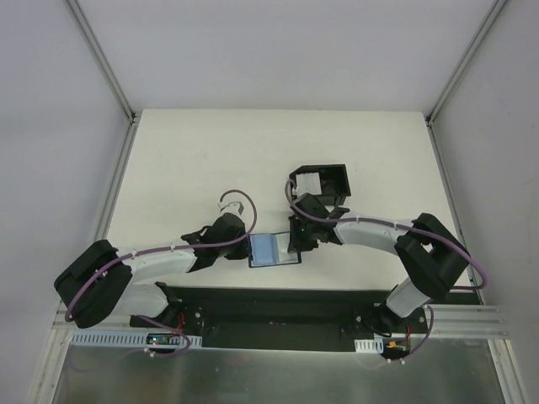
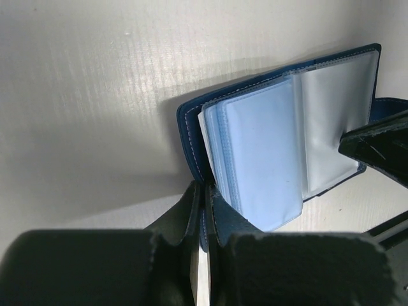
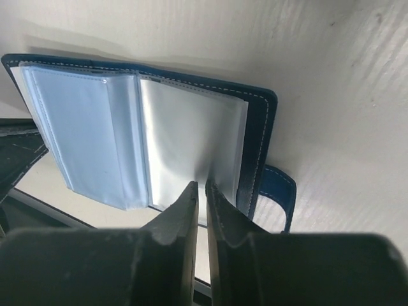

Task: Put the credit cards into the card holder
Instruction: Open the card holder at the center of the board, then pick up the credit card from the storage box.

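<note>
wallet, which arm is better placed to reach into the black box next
Right. The right gripper sits at the wallet's right page, with the black box just beyond it. The left gripper is shut on the wallet's left cover, holding it open.

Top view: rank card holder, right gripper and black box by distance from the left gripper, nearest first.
1. card holder: touching; the left gripper is clamped on its left edge.
2. right gripper: at the holder's opposite, right edge.
3. black box: farther back on the table and to the right, beyond the right gripper.
</note>
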Tool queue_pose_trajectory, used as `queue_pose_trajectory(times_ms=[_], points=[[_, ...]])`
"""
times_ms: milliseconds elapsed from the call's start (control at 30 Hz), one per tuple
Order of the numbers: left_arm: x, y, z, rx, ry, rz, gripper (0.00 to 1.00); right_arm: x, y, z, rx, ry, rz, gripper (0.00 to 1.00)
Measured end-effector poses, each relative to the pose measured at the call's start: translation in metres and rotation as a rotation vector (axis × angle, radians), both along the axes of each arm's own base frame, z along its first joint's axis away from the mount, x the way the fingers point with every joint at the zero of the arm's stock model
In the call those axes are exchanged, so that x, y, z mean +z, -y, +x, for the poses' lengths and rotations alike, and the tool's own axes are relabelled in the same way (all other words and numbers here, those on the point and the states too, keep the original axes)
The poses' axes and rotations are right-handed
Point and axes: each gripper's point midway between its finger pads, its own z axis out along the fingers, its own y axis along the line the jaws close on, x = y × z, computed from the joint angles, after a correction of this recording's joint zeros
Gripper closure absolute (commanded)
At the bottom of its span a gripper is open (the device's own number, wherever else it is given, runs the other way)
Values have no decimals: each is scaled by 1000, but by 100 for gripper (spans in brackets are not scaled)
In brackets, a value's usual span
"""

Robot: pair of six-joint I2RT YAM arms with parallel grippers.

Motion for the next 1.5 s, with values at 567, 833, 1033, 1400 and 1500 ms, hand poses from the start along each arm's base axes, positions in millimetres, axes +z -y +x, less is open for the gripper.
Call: queue_pose_trajectory(times_ms=[567,833,1033,1400,1500], points=[[20,16,3,-50,-8,-27,100,59,-18,50,-22,89,195,78],[27,16,4,-56,-3,-25,100,80,-27,62,-3,125,238,75],[30,16,4,-64,1,-18,100,86,-24,68,-1,140,234,62],[34,16,5,-72,3,-10,100,148,46,155,-172,359,164,33],[37,17,6,-78,9,-9,100,144,69,170,-215,356,134,28]])
